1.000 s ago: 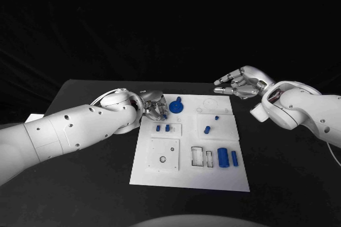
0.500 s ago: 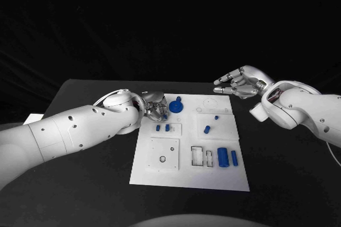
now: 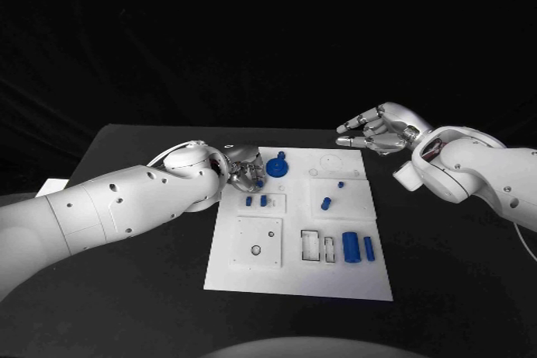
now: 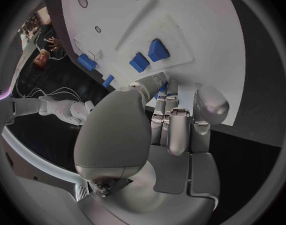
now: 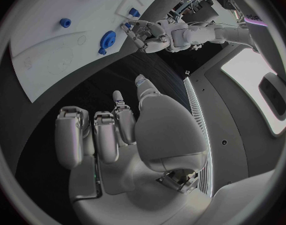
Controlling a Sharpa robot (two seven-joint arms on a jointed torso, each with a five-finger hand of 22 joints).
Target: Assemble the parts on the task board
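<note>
Left hand [image 3: 242, 166] down at the far left corner of the task board [image 3: 293, 284], fingers bunched close beside the blue gear [image 3: 276, 169]; a grip on any part not confirmable from these views, so cannot tell. Gear lying flat on the board's far end, a small blue peg [image 3: 282, 154] just beyond it. Right hand [image 3: 379, 131] raised beyond the board's far right corner, fingers curled and apart, holding nothing. Judged to be a small-part step: gripping or placing the small blue part at the left fingertips. Next move likely calls for a fine, level press or small turn, without dragging fingertips across the two small blue blocks [image 3: 255, 202] just nearer. Near end of the board carrying a blue cylinder [image 3: 350, 247] and a slim blue bar [image 3: 368, 249] beside two rectangular slots [image 3: 311, 246], well apart from both hands. Left forearm reaching in across the table from the left, so little room on that side; black table [image 3: 146, 280] open to the right and front.
</note>
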